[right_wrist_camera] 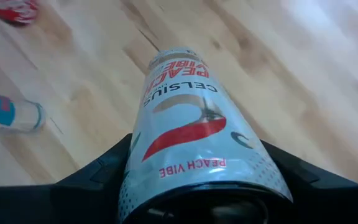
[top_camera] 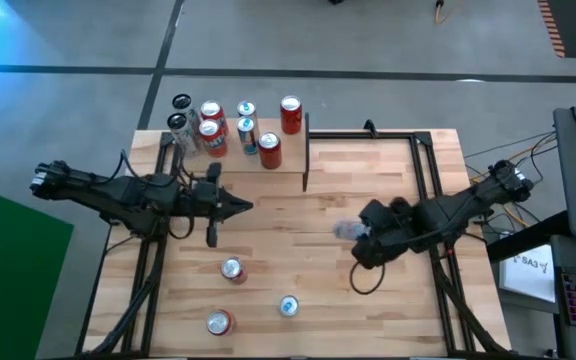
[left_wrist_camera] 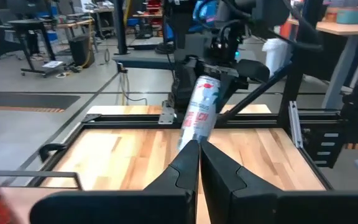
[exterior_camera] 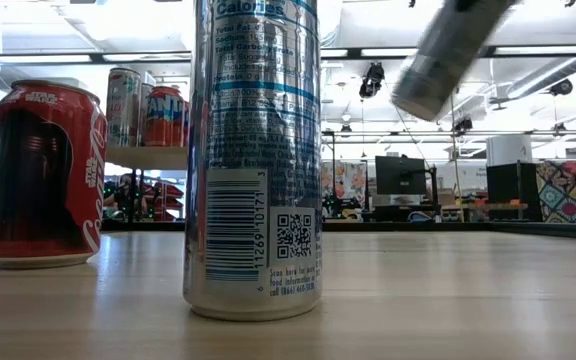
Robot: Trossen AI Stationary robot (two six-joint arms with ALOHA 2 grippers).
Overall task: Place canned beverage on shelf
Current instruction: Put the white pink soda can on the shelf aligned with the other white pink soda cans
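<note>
While your right gripper point(right_wrist_camera: 204, 186) hangs above the middle-right of the wooden tabletop point(top_camera: 368, 170), its two dark fingers point(right_wrist_camera: 98, 174) clamp the sides of a white Celsius Peach Vibe can point(right_wrist_camera: 194, 137), which you see tilted and clear of the wood in the low view point(exterior_camera: 448, 55) and leaning in the left wrist view point(left_wrist_camera: 199, 112). From overhead the can point(top_camera: 346, 230) shows as a pale blur just ahead of that gripper point(top_camera: 360, 235).

Your left gripper point(top_camera: 246, 207) waits over the left half of the table, its fingers point(left_wrist_camera: 191, 165) pressed together on nothing.

The shelf point(top_camera: 293, 150) stands at the far left corner of the table, well apart from the held can. You have eight cans up there already: red ones point(top_camera: 290, 114), blue-and-white ones point(top_camera: 247, 133) and dark-topped ones point(top_camera: 181, 104).

Three more cans stand upright near the front edge: a red one point(top_camera: 232, 269), a blue-topped one point(top_camera: 288, 306) and another red one point(top_camera: 219, 322).
</note>
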